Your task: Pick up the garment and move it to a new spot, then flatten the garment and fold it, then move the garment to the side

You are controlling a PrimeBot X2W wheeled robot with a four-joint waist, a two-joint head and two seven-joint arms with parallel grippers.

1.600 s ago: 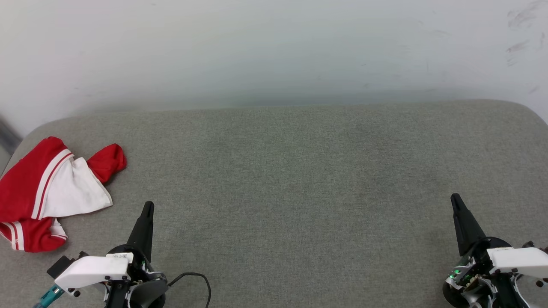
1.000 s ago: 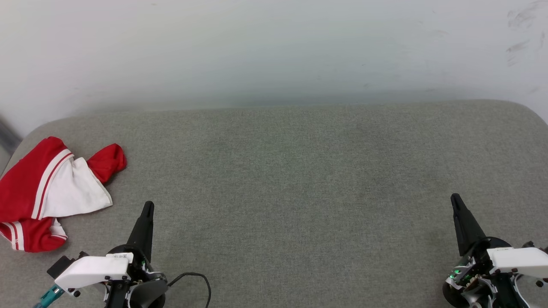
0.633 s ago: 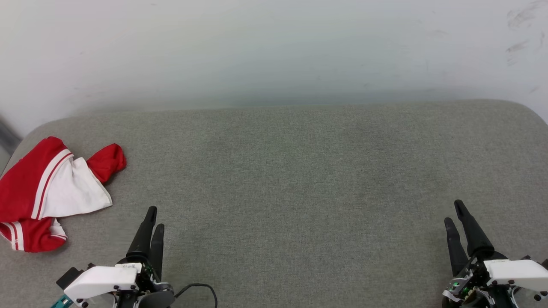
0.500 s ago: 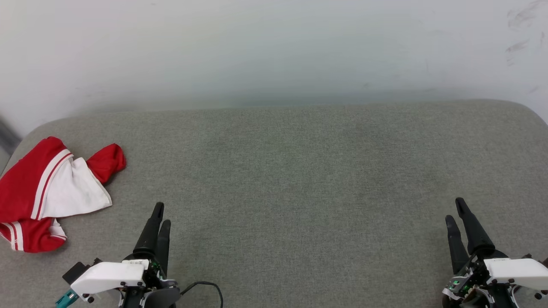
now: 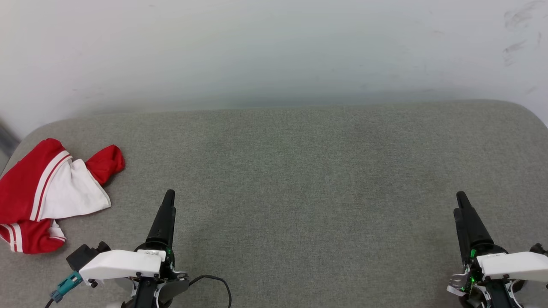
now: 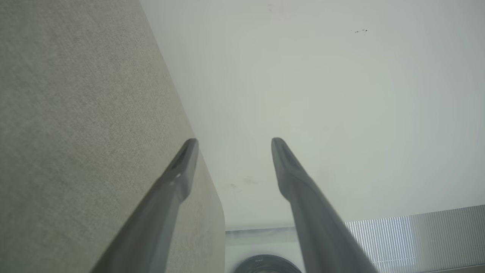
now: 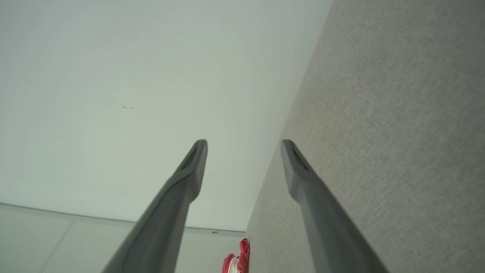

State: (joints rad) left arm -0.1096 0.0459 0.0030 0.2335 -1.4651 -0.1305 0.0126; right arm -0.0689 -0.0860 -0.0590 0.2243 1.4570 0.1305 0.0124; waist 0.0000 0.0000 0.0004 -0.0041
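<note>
The garment [image 5: 47, 192] lies crumpled at the left edge of the grey cushion [image 5: 299, 171], red with a white sleeve on top, touching neither gripper. The left gripper [image 6: 233, 143] is near it at the lower left, jaws spread and empty. The right gripper [image 7: 244, 143], likewise spread and empty, is well apart at the lower right.

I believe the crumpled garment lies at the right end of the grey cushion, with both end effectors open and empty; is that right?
Not quite: the head view shows the garment at the left end of the grey cushion. The left end effector and right end effector are indeed open and empty.
</note>
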